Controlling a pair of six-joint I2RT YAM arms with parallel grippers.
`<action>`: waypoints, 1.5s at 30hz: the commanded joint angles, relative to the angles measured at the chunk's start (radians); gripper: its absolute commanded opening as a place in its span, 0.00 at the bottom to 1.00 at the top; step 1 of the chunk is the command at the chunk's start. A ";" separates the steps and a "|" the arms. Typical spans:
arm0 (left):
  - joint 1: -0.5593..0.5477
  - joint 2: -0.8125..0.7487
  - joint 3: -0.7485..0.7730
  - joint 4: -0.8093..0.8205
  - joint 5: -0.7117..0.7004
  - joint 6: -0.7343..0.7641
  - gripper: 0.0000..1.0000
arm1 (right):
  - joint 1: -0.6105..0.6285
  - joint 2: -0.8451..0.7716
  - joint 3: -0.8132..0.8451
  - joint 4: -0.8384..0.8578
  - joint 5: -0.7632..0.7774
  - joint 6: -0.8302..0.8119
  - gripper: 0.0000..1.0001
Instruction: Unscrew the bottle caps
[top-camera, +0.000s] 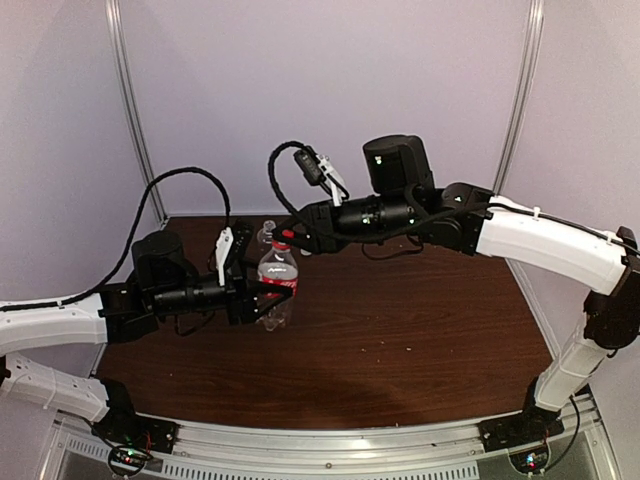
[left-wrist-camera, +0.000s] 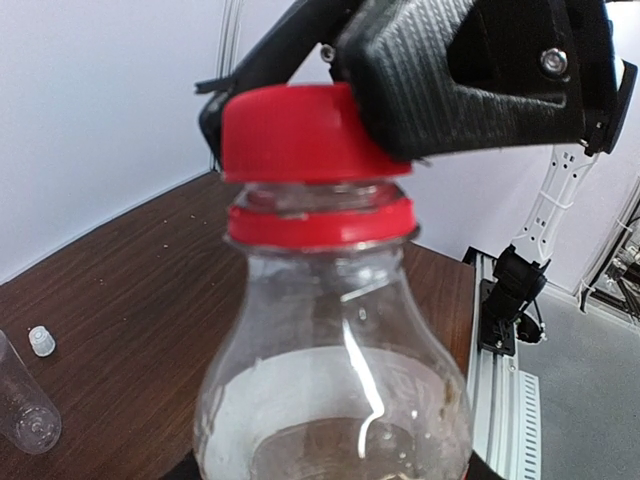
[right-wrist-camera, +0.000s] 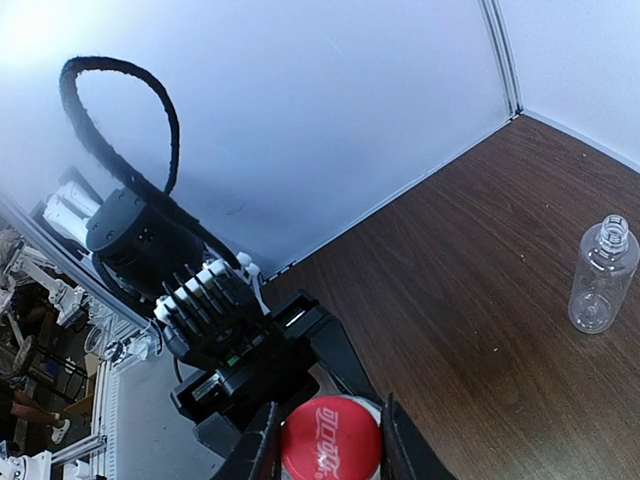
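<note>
The labelled bottle is held upright well above the table, and my left gripper is shut on its body from the left. Its red cap sits on the neck just above a red collar ring. My right gripper reaches in from the right and is shut on that red cap, one finger pressed on each side. The plain bottle stands apart with its neck open, just behind the labelled one. A small white cap lies on the table beside it.
The brown table is walled by white panels at the back and both sides. The right arm reaches across above the table from the right. A black cable loops above the right wrist.
</note>
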 joint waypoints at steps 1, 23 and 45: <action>-0.004 -0.009 0.027 0.025 -0.019 0.019 0.30 | 0.009 0.016 0.023 0.024 -0.035 0.003 0.29; -0.004 -0.047 -0.012 0.238 0.583 -0.057 0.30 | -0.060 0.085 0.084 -0.161 -0.701 -0.611 0.19; -0.004 -0.037 -0.017 0.190 0.427 -0.012 0.30 | -0.063 -0.003 -0.018 -0.006 -0.464 -0.403 0.53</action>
